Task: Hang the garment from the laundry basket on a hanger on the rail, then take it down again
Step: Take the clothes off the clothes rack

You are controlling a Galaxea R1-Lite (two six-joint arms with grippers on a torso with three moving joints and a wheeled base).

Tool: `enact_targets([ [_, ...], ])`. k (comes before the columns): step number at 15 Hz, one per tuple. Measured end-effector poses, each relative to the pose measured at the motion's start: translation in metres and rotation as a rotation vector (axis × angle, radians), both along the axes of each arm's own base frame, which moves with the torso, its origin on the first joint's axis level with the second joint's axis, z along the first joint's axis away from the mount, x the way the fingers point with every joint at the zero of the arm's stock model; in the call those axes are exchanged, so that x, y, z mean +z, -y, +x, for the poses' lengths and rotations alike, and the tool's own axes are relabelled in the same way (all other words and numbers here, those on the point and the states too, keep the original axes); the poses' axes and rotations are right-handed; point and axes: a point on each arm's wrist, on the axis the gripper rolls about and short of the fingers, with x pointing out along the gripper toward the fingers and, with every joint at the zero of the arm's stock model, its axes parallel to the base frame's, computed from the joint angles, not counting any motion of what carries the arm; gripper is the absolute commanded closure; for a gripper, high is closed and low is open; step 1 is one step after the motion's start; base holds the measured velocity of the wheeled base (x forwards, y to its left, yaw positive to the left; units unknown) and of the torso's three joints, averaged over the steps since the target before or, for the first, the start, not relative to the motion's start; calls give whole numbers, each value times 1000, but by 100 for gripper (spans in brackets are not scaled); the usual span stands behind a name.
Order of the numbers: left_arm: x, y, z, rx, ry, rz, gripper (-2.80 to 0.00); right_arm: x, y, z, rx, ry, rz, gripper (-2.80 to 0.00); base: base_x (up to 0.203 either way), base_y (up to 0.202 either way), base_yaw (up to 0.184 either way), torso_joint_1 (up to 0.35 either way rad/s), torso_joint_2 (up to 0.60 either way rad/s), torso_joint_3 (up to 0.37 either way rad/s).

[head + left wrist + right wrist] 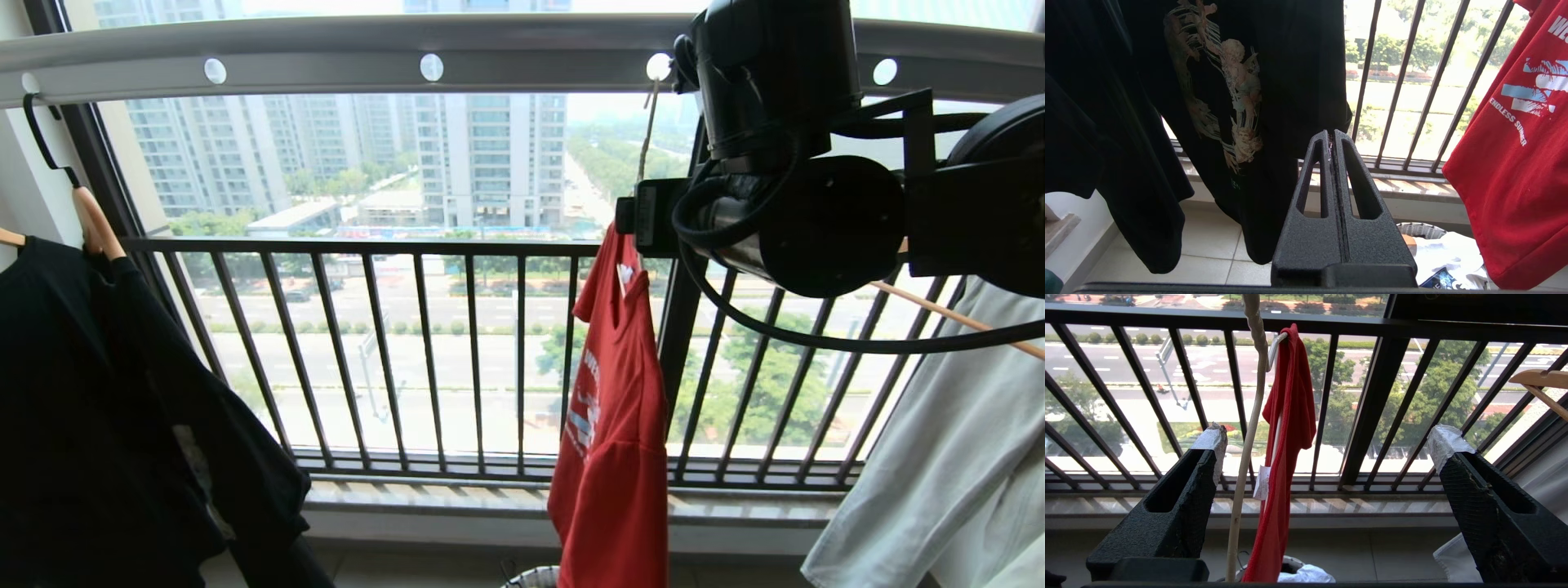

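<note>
A: From the head view, where is the red T-shirt [612, 425] hanging?

B: It is hanging off the cream-white hanger [647, 135], whose hook is sitting in a hole of the grey metal rail [326, 61]. It is drooping lopsidedly, bunched on one side. The right arm is looming up close at the hanger's neck; its pincer is hidden behind the wrist here. The rim of the laundry basket [531, 578] is peeking in directly below.

A: And the left wrist view?

B: The left pincer [1332, 141] is sitting clenched on nothing, parked low, between the black printed T-shirt [1241, 81] and the red shirt [1515, 163]. The basket [1421, 229] is showing behind it with white cloth inside.

A: The right wrist view?

B: The right pincer [1327, 437] is gaping fully released, the hanger [1247, 449] and shirt [1286, 457] standing between its fingers [1212, 441] but apart from both.

A: So how far along?

B: I'd judge the hanging is done or nearly so, though crookedly; straightening it is remaining.
</note>
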Motion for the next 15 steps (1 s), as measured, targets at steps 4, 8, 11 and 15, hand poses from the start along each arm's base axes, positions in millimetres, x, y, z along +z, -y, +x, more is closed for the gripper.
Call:
enact_targets([
  [4,0,0,0,0,1,-1,0,0,0,21,75,45,5,-280,0,0,0,0,0,0],
  [8,0,0,0,0,1,-1,0,-3,-2,35,89,89,-3,-280,0,0,0,0,0,0],
  [11,0,0,0,0,0,0,0,-11,-2,43,99,71,-10,0,0,0,0,0,0,0],
  [15,0,0,0,0,0,0,0,-15,-3,47,113,59,-8,0,0,0,0,0,0,0],
])
